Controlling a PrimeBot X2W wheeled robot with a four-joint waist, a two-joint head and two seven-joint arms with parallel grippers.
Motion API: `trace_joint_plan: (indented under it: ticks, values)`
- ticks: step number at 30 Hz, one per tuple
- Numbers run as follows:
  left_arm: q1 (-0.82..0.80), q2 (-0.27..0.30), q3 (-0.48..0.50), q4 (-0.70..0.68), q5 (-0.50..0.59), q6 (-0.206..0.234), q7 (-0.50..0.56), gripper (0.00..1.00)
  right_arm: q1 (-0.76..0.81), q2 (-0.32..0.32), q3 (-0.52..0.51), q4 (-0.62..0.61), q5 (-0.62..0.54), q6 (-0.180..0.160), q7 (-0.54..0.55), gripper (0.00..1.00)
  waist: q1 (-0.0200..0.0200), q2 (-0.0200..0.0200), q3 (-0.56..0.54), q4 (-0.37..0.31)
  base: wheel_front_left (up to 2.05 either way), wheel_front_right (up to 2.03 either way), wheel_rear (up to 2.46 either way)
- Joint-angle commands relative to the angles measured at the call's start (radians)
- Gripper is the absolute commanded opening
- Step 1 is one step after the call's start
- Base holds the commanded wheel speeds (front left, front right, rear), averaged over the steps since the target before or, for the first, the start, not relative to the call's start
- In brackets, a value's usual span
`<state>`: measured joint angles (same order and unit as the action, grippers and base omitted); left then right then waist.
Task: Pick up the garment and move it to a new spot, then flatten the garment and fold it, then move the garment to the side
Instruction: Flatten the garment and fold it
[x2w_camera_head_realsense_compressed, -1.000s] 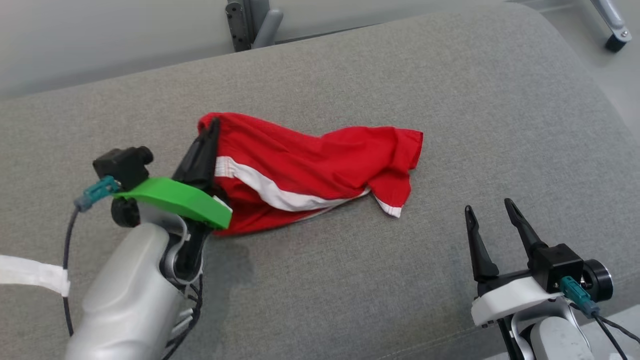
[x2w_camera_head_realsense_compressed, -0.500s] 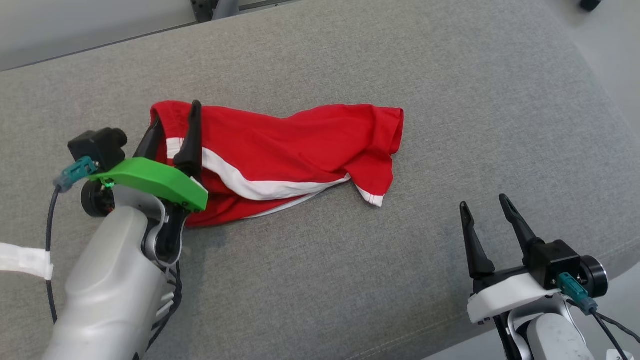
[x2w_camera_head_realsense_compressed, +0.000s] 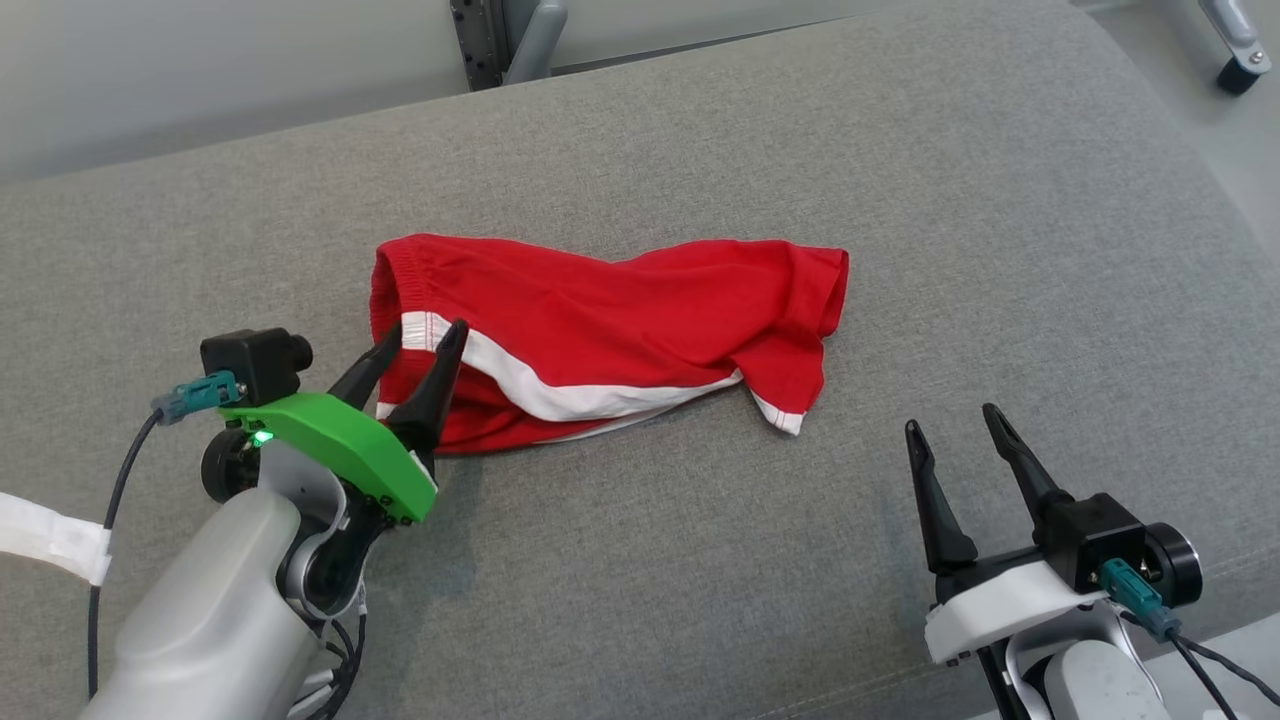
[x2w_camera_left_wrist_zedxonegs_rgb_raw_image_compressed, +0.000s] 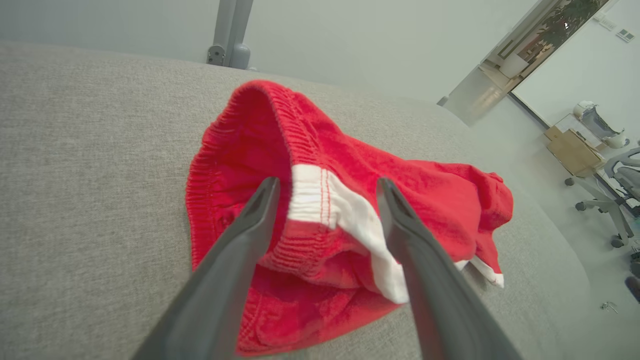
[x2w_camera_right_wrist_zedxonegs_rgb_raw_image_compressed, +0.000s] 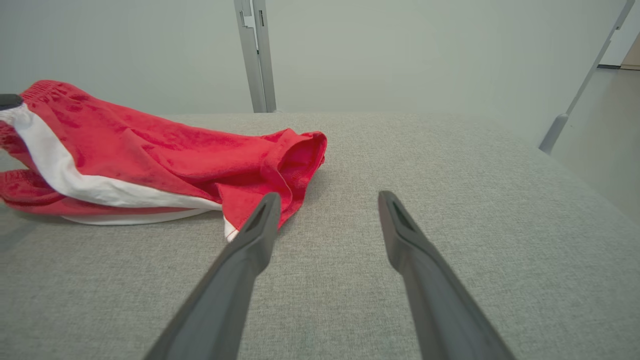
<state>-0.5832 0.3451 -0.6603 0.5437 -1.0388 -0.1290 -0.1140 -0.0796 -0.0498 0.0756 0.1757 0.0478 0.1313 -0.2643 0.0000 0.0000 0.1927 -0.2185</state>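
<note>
The garment (x2w_camera_head_realsense_compressed: 610, 320) is a pair of red shorts with a white side stripe, lying crumpled on the grey cushion (x2w_camera_head_realsense_compressed: 900, 200). Its waistband end (x2w_camera_left_wrist_zedxonegs_rgb_raw_image_compressed: 260, 150) faces my left gripper (x2w_camera_head_realsense_compressed: 423, 338), which stands open just above that end, its fingers apart and holding nothing. In the left wrist view the white stripe (x2w_camera_left_wrist_zedxonegs_rgb_raw_image_compressed: 320, 200) lies between the two spread fingers. My right gripper (x2w_camera_head_realsense_compressed: 955, 422) is open over bare cushion at the lower right, a little off the garment's leg hem (x2w_camera_right_wrist_zedxonegs_rgb_raw_image_compressed: 300, 150).
The cushion's front edge runs close below my right gripper (x2w_camera_right_wrist_zedxonegs_rgb_raw_image_compressed: 325, 197), and its right side curves down toward the floor (x2w_camera_head_realsense_compressed: 1230, 150). A grey metal post (x2w_camera_head_realsense_compressed: 505, 40) stands behind the cushion. Office chairs and a box (x2w_camera_left_wrist_zedxonegs_rgb_raw_image_compressed: 575, 150) sit far off to the right.
My left gripper was shut on the waistband a second ago; it has opened, let the garment go and drawn back toward me. The head camera shifted. The right gripper stayed open.
</note>
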Motion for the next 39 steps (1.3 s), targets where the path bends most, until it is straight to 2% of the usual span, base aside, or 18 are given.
trace_joint_plan:
  ticks: [1,4,5,7,8,10,11,12,19,29,37,38,39]
  values:
    - [0.012,0.021,-0.015,-0.024,-0.017,-0.003,0.019,1.0,0.016,-0.001,-0.001,-0.003,-0.002,-0.001,-0.001,1.0,0.0,0.0,-0.003,0.0,0.0,0.0,0.0]
    - [0.012,0.06,-0.05,-0.07,-0.042,-0.003,0.063,1.0,0.021,-0.001,-0.006,-0.005,0.0,-0.001,-0.001,1.0,0.0,0.0,-0.001,-0.005,0.0,0.0,0.0]
    - [0.011,0.071,-0.061,-0.083,-0.051,-0.003,0.073,0.86,0.022,-0.001,-0.007,-0.005,0.002,-0.001,-0.001,1.0,0.0,0.0,-0.001,-0.007,0.0,0.0,0.0]
    - [0.013,0.09,-0.069,-0.1,-0.063,-0.003,0.075,0.47,0.023,-0.001,-0.006,-0.004,0.004,-0.001,-0.001,1.0,0.0,0.0,0.001,-0.011,0.0,0.0,0.0]
    - [0.014,0.097,-0.073,-0.105,-0.065,-0.003,0.073,0.39,0.023,-0.001,-0.004,-0.003,0.005,-0.001,-0.001,1.0,0.0,0.0,0.002,-0.013,0.0,0.0,0.0]
    - [0.014,0.106,-0.079,-0.114,-0.073,-0.003,0.071,0.31,0.02,-0.001,-0.002,-0.003,0.008,-0.001,-0.001,1.0,0.0,0.0,0.003,-0.017,0.0,0.0,0.0]
    - [0.015,0.11,-0.083,-0.121,-0.08,-0.003,0.072,0.21,0.021,-0.001,-0.002,-0.006,0.009,-0.001,-0.001,1.0,0.0,0.0,0.003,-0.017,0.0,0.0,0.0]
    - [0.015,0.117,-0.09,-0.129,-0.083,-0.003,0.076,0.02,0.022,-0.001,-0.003,-0.008,0.01,-0.001,-0.001,1.0,0.0,0.0,0.004,-0.017,0.0,0.0,0.0]
    - [0.01,0.15,-0.118,-0.176,-0.084,-0.003,0.061,0.0,0.013,-0.001,0.003,0.012,0.011,-0.001,-0.001,1.0,0.0,0.0,0.014,0.004,0.0,0.0,0.0]
    - [0.035,0.197,-0.121,-0.284,-0.049,-0.003,-0.049,0.0,-0.143,-0.002,0.114,0.243,0.095,-0.001,0.0,1.0,0.0,0.0,0.095,0.061,0.0,0.0,0.0]
    - [0.033,0.181,-0.135,-0.275,-0.041,-0.003,-0.095,0.0,-0.256,-0.002,0.173,0.373,0.154,-0.001,0.0,1.0,0.0,0.0,0.122,0.104,0.0,0.0,0.0]
    - [0.031,0.179,-0.137,-0.272,-0.041,-0.003,-0.098,0.0,-0.258,-0.003,0.18,0.384,0.156,-0.001,0.0,0.99,0.0,0.0,0.121,0.108,0.0,0.0,0.0]
    - [0.029,0.178,-0.137,-0.268,-0.041,-0.003,-0.101,0.0,-0.258,-0.002,0.186,0.392,0.156,-0.001,0.0,0.77,0.0,0.0,0.12,0.11,0.0,0.0,0.0]
